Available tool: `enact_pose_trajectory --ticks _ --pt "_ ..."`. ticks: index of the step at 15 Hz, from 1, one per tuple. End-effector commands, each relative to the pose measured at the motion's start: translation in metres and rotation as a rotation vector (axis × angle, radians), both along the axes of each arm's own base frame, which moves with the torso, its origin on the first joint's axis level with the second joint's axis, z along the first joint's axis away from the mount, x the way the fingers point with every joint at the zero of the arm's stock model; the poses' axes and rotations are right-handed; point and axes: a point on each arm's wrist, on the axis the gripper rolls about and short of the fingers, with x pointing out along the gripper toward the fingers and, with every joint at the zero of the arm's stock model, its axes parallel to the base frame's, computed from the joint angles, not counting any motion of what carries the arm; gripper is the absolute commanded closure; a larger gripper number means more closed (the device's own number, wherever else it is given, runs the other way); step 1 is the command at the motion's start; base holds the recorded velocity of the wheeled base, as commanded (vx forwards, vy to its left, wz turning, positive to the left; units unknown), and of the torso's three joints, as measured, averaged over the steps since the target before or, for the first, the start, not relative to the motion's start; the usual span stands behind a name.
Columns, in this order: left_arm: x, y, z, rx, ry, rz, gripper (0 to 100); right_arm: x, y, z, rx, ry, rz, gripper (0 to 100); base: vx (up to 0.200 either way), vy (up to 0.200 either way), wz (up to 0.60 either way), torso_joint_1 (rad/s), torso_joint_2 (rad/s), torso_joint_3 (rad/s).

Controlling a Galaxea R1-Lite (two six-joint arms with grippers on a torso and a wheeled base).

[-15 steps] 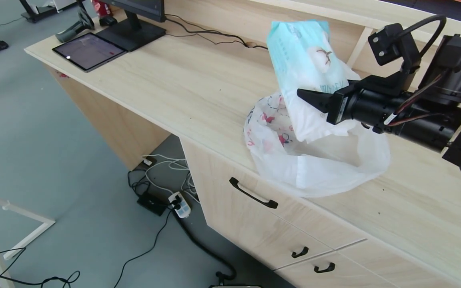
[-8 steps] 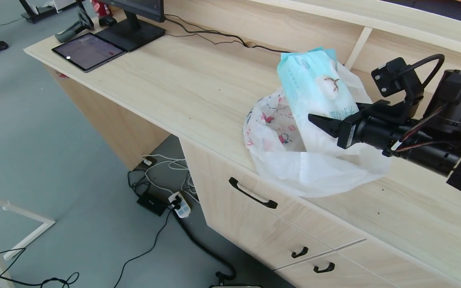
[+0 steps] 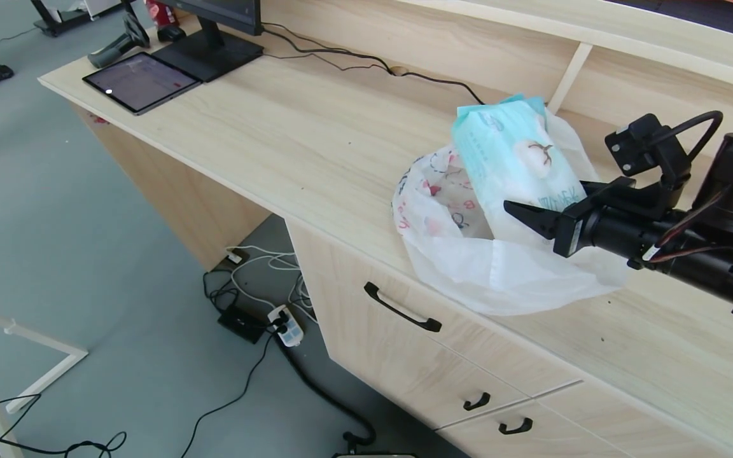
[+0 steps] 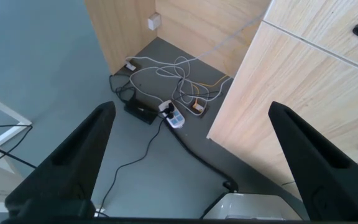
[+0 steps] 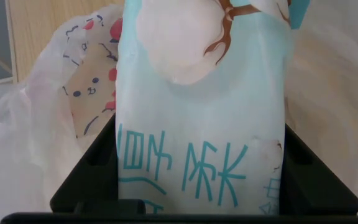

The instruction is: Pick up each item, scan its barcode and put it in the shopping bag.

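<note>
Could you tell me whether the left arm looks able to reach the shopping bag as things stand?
Probably not directly: the left gripper hangs open low over the floor beside the drawer fronts, below the counter on which the shopping bag lies. It would likely need to rise first.

One tissue pack point(image 3: 519, 159), one shopping bag point(image 3: 500, 273), one tablet point(image 3: 140, 79), one monitor point(image 3: 210, 54), probably one scanner point(image 3: 112, 49), three drawer handles point(image 3: 403, 308).
</note>
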Motion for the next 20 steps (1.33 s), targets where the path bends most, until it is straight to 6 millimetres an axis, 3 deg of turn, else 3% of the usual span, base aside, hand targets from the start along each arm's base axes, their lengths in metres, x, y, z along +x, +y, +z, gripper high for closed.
enact_pose_trajectory --ticks 1,11,12,17,20 --pt "0.0 0.0 0.0 0.0 -0.001 0.001 0 -0.014 -0.003 -0.004 -0.019 0.007 0.01 100 0.0 0.0 0.0 0.0 0.0 0.0" --pt "0.0 0.0 0.0 0.001 -0.001 0.001 0 -0.008 0.004 -0.028 -0.063 0.081 0.041 100 0.0 0.0 0.0 0.0 0.0 0.0" --pt "0.0 0.0 0.0 0.001 -0.001 0.001 0 -0.008 0.004 -0.028 -0.063 0.081 0.042 0 0.0 0.0 0.0 0.0 0.0 0.0" --pt "0.0 0.0 0.0 0.001 -0.001 0.001 0 -0.011 0.003 -0.023 -0.049 0.066 0.037 0 0.0 0.0 0.0 0.0 0.0 0.0" --pt "0.0 0.0 0.0 0.0 -0.001 0.001 0 -0.019 0.0 -0.006 -0.036 0.002 0.033 0 0.0 0.0 0.0 0.0 0.0 0.0"
